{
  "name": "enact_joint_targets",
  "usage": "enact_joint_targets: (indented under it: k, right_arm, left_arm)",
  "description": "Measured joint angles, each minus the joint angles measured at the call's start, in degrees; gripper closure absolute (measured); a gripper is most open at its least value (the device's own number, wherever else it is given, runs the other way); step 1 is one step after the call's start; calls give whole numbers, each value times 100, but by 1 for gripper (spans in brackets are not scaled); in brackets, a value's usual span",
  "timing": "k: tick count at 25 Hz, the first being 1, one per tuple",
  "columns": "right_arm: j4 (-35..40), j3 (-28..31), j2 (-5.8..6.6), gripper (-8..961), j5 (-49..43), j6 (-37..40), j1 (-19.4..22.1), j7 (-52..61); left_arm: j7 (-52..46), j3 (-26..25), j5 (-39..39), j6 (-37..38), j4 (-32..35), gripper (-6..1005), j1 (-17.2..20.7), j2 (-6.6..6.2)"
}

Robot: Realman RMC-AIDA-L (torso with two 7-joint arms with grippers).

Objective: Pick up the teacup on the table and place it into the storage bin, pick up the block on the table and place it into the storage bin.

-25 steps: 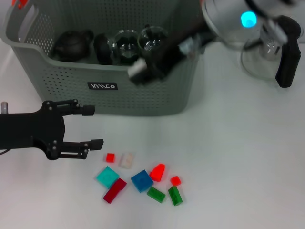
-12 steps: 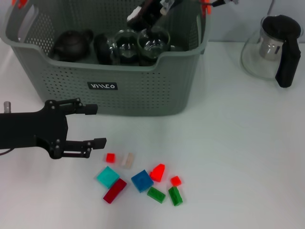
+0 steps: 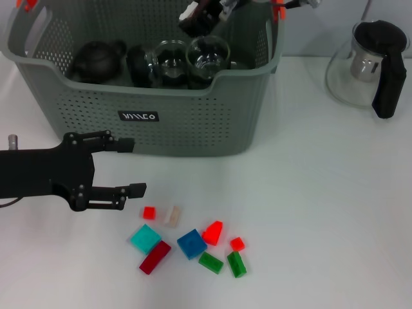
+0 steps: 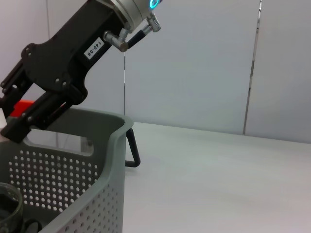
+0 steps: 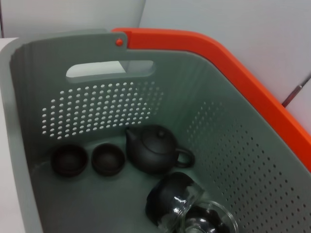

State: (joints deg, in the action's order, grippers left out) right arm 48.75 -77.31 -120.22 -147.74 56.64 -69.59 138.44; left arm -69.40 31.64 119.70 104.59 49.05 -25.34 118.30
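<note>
I hold the left gripper [image 3: 132, 167] low over the table, just in front of the storage bin [image 3: 193, 122], jaws spread wide and empty. The nearest block is the small red block [image 3: 149, 212], just beyond the lower fingertip, with a pale block [image 3: 171, 215] beside it. To grip well, I should centre the jaws over the red one alone, descend straight, and close only once both fingers flank it, keeping clear of its neighbour. The right gripper [image 3: 201, 16] hovers above the bin's far side, over the glass cups [image 3: 207, 55] inside; I cannot tell its finger state. No teacup remains on the table.
</note>
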Motion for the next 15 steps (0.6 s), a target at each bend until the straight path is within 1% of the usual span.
enact_joint_targets:
  k: [4, 8, 9, 12, 15]
  right_arm:
    - [38, 14, 6, 498, -8, 33, 37, 19]
    - [350, 39, 8, 315, -44, 51, 180, 10]
    - [556, 29, 6, 269, -45, 99, 277, 13]
    - [1391, 11, -2, 182, 14, 374, 647, 42]
    - [2363, 18, -2, 96, 275, 897, 1076, 113]
  left_arm:
    - [-2, 0, 0, -10, -7, 170, -5, 0]
    - [-3, 0, 0, -10, -10, 170, -6, -5]
    - [-4, 0, 0, -10, -10, 170, -7, -6]
    - [-4, 1, 7, -8, -11, 170, -3, -9]
    - [-4, 0, 25, -6, -10, 170, 2, -16]
